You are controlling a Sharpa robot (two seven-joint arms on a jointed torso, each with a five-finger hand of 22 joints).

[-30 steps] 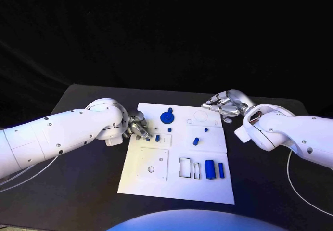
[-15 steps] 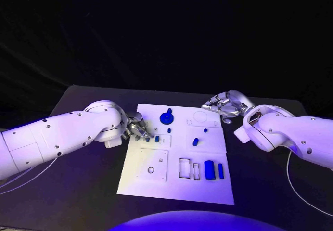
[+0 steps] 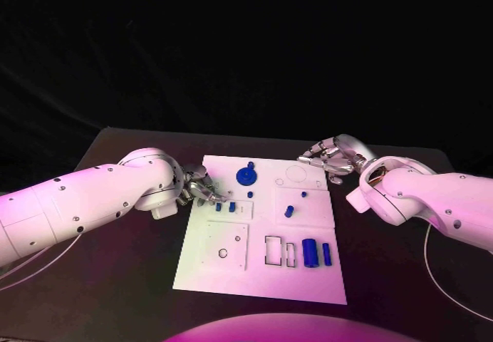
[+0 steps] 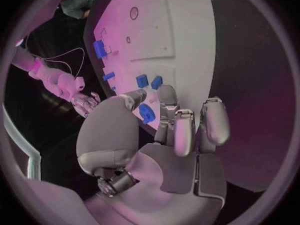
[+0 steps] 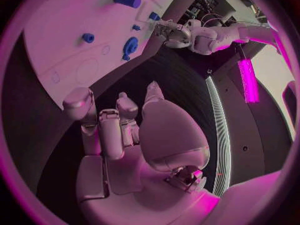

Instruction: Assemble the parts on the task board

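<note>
Currently the left hand (image 3: 198,187) sits at the left edge of the board (image 3: 231,271), fingers bent toward two short blue pegs (image 3: 225,206) standing side by side in the left-centre block. From the left wrist camera a small blue part (image 4: 147,113) shows near the fingertips (image 4: 167,93), but it is a peg standing on the board below, so I read this hand as holding nothing; whether it touches the board, I cannot tell. The right hand (image 3: 330,158) hangs over the table just off the board's far right corner, fingers curled in loosely and nothing visible in them; its wrist camera shows the palm bare, so I judge it partly open without a load and parked clear so the left arm has room. On the board: a round blue knob (image 3: 246,174) stands at the far centre, beside an empty circular recess (image 3: 297,172); a small stud (image 3: 304,192) and a slanted piece (image 3: 290,210) lie mid-board; near the front right, a large cylinder (image 3: 309,251) and a thinner one (image 3: 327,253) lie next to two vacant rectangular slots (image 3: 274,249). Judgement: assembly is partway, with several recesses unfilled. Risk at this step is knocking the standing pegs, since they are small.
</note>
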